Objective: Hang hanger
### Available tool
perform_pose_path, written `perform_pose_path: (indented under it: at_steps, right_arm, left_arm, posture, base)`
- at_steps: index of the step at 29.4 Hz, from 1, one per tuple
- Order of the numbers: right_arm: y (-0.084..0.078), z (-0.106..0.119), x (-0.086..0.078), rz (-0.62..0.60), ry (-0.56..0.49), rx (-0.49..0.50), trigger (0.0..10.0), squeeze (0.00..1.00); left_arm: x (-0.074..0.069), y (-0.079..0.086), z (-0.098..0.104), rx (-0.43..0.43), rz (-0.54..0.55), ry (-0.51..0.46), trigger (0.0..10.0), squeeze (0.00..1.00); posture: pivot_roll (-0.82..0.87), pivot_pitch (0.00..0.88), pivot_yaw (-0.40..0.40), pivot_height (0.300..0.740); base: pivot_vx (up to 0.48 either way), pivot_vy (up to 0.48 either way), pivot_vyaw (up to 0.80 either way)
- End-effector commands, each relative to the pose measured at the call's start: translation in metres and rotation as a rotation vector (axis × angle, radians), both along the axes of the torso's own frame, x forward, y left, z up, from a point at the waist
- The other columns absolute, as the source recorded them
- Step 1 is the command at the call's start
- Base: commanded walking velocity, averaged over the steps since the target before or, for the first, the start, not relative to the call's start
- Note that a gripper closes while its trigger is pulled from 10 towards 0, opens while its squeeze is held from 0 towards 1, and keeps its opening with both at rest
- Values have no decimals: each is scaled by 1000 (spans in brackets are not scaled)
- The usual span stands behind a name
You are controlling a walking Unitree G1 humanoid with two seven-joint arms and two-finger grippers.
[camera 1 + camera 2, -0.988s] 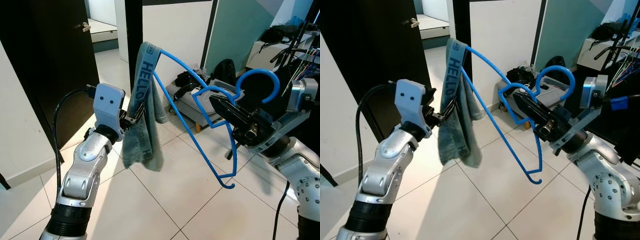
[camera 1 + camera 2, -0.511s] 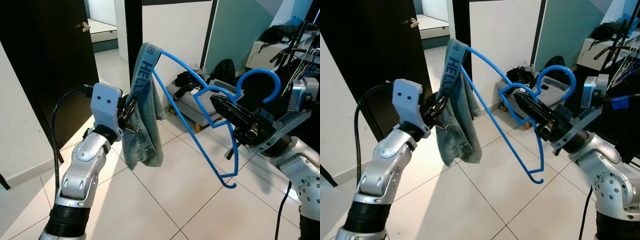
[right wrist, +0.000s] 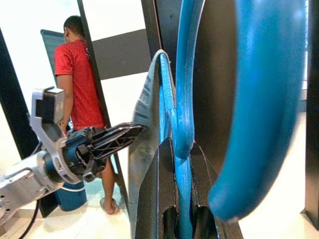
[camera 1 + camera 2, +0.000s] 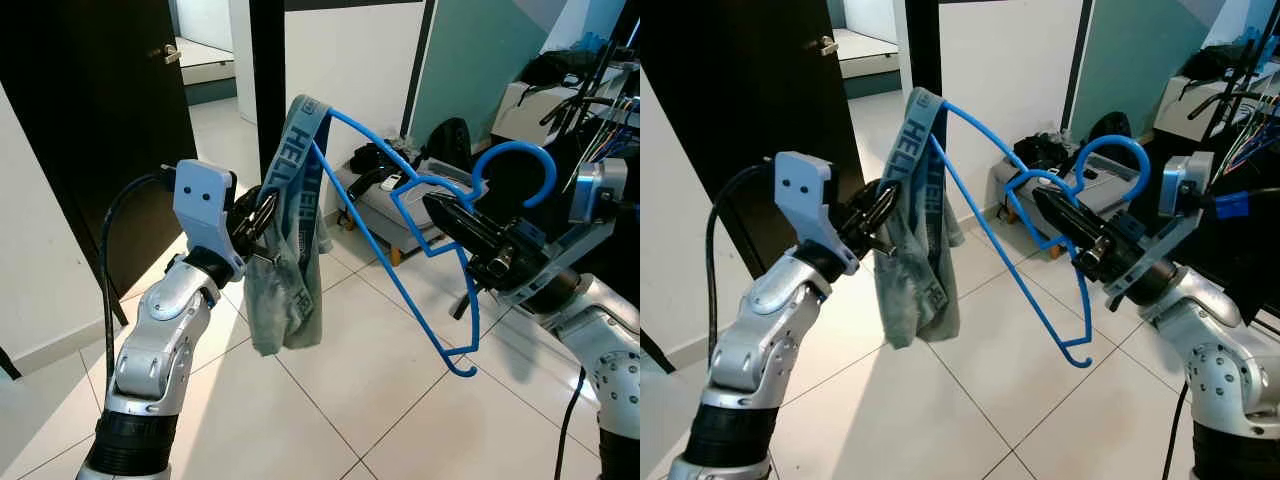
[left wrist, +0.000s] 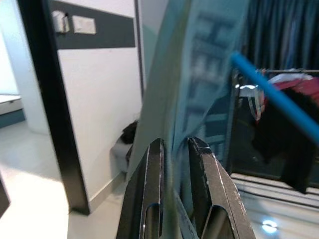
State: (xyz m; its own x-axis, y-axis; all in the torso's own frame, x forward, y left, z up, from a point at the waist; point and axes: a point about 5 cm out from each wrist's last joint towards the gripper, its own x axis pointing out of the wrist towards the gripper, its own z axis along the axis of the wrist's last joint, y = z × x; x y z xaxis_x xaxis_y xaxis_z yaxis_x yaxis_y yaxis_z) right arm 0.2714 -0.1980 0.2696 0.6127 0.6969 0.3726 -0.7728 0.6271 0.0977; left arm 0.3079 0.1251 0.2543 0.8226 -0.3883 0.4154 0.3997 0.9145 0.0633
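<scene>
A blue plastic hanger (image 4: pixel 515 147) is held up in mid-air, tilted, its hook to the right. My right gripper (image 4: pixel 445 210) is shut on its neck just below the hook; the right wrist view has the blue hanger (image 3: pixel 259 99) between the black fingers (image 3: pixel 149 199). A grey-blue garment (image 4: pixel 290 290) with a lettered waistband hangs over the hanger's far left end. My left gripper (image 4: pixel 262 215) is shut on a fold of that garment (image 5: pixel 199 64), a little under the hanger's tip. The cloth bunches below the gripper.
A dark door (image 4: pixel 90 120) stands at the left. Bags and a low box (image 4: pixel 400 190) sit by the back wall, and a cluttered rack (image 4: pixel 590 70) is at the far right. White tiled floor (image 4: pixel 330 400) lies below. A person in a red shirt (image 3: pixel 75 74) stands behind.
My left gripper has turned a little with the garment, which now bunches closer under the hanger's end. The hanger and right gripper have hardly moved.
</scene>
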Motion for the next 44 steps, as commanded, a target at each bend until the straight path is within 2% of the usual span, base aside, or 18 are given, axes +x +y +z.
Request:
perform_pose_path:
  at_steps: [1,2,3,4,7,14,15,16,17,18,19,20,21,25,26,33,35,44]
  right_arm:
    - [1,3,1,-10,-18,-15,10000,0]
    - [1,3,1,-11,-19,-16,10000,0]
    - [1,3,1,-11,-19,-16,10000,0]
    - [1,3,1,-13,-18,-20,10000,0]
    - [0,-2,5,-56,-2,-65,10000,0]
    - [-2,-5,8,-76,8,-77,10000,0]
    - [-1,-5,8,-74,6,-76,10000,0]
    - [-1,-5,8,-74,6,-76,10000,0]
    - [-1,-4,8,-71,4,-76,10000,0]
    - [-1,-4,8,-71,4,-76,10000,0]
    - [-1,-4,8,-69,2,-75,10000,0]
    - [0,-3,8,-67,1,-75,10000,0]
    - [0,-2,8,-64,-2,-73,10000,0]
    - [1,-1,7,-57,-8,-71,10000,0]
    - [2,1,6,-40,-21,-63,10000,0]
    - [3,4,3,-18,-35,-51,10000,0]
    - [3,8,0,1,-47,-34,10000,0]
    - [6,10,-4,34,-59,-28,10000,0]
  left_arm:
    - [-2,-3,0,-4,-23,2,10000,0]
    - [-2,-3,0,-8,-26,4,2980,0]
    - [-2,-3,0,-8,-26,4,2980,0]
    - [-3,-4,0,-11,-29,4,0,0]
    - [-3,-3,2,-20,-32,2,0,0]
    - [-3,-2,2,-22,-34,6,0,0]
    - [-3,-3,2,-20,-38,10,4980,0]
    - [-3,-3,2,-20,-38,10,4980,0]
    - [-3,-5,1,-20,-45,11,10000,0]
    - [-3,-5,1,-20,-45,11,10000,0]
    - [-3,-7,0,-10,-40,9,10000,337]
    - [-3,-8,0,-3,-36,7,10000,337]
    - [-3,-10,-2,15,-34,8,10000,1000]
    - [-2,-13,-5,36,-31,15,10000,1000]
    - [-1,-15,-8,65,-15,25,10000,0]
    - [1,-13,-10,84,11,28,10000,0]
    - [4,-8,-10,104,61,27,10000,0]
    - [6,-4,-10,103,92,31,10000,0]
  posture:
    - [-51,0,-32,740]
    - [-51,0,-32,740]
    - [-51,0,-32,740]
    - [-52,0,-30,740]
    - [-52,0,-30,740]
    - [-51,0,-32,740]
    - [-51,0,-32,740]
    - [-51,0,-32,740]
    - [-52,0,-33,740]
    - [-52,0,-33,740]
    - [-53,0,-33,740]
    - [-53,0,-33,740]
    - [-53,0,-33,740]
    - [-53,0,-33,740]
    - [-55,0,-33,740]
    - [-56,0,-32,740]
    - [-56,0,-31,740]
    - [-56,0,-31,740]
  base:
    - [0,0,0]
    - [0,0,0]
    - [0,0,0]
    - [0,0,0]
    - [0,0,0]
    - [0,0,0]
    - [0,0,0]
    - [0,0,0]
    - [0,0,0]
    - [0,0,0]
    - [0,0,0]
    - [0,0,0]
    - [0,0,0]
    - [0,0,0]
    - [0,0,0]
    - [0,0,0]
    - [0,0,0]
    - [0,0,0]
